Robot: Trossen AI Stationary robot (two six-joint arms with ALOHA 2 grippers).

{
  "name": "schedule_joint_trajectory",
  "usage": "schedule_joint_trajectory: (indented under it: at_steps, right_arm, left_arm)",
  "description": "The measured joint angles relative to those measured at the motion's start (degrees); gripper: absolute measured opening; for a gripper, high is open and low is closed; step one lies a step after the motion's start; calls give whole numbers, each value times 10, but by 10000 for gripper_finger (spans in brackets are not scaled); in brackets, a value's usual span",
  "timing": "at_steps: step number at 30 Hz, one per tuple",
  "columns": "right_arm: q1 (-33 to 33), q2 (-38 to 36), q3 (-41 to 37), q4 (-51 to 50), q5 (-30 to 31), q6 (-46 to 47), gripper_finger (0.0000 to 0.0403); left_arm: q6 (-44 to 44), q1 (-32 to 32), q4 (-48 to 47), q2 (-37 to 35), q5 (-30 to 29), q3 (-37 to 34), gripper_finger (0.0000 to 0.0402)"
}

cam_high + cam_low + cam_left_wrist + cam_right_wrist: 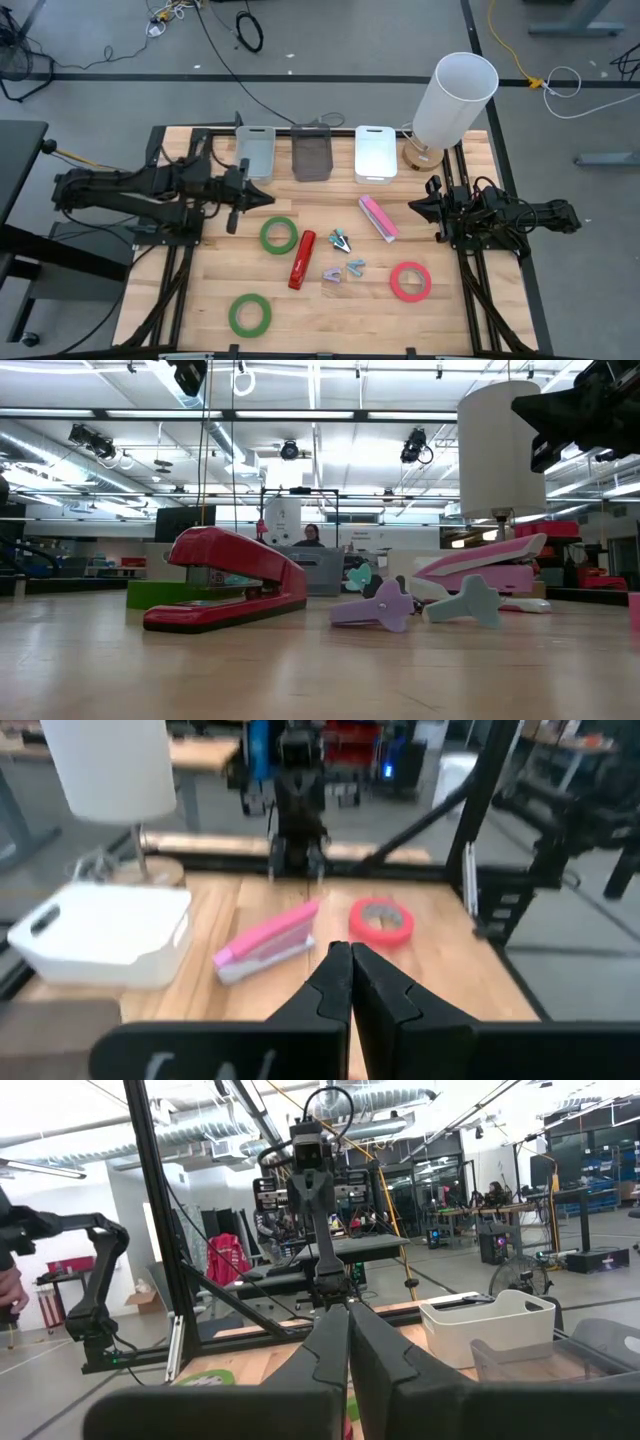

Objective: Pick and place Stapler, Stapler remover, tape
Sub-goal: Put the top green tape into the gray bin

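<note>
Three tape rolls lay flat on the wooden worktop (200, 290): one green tape ring (279, 235) beside the red stapler (301, 259), a second green tape ring (249, 315) near the front edge, and a red-pink tape ring (409, 281) to the right. A pink stapler (379, 217) and small staple removers (343, 241) sat between them. Three bins (312, 152) and a white lamp (452, 99) lined the back. The left tool (265, 197) and right tool (415, 205) hovered narrow, pinched closed on nothing, above the worktop
</note>
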Motion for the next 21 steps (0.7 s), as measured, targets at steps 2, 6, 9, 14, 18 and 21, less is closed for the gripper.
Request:
schedule_joint_trajectory:
  at_steps: [2,6,9,14,18,21]
  right_arm:
    - [0,0,0,0,0,0,16]
    - [0,0,0,0,0,0,16]
    - [0,0,0,0,0,0,16]
    - [0,0,0,0,0,0,16]
    - [0,0,0,0,0,0,16]
    - [0,0,0,0,0,0,16]
  left_arm:
    - [0,0,-52,21,0,29,9]
    - [0,0,-151,62,0,80,9]
    - [0,0,-199,91,0,107,9]
    - [-13,0,-209,130,0,117,9]
    - [-49,0,-211,162,0,118,9]
    - [-71,0,-211,184,0,118,9]
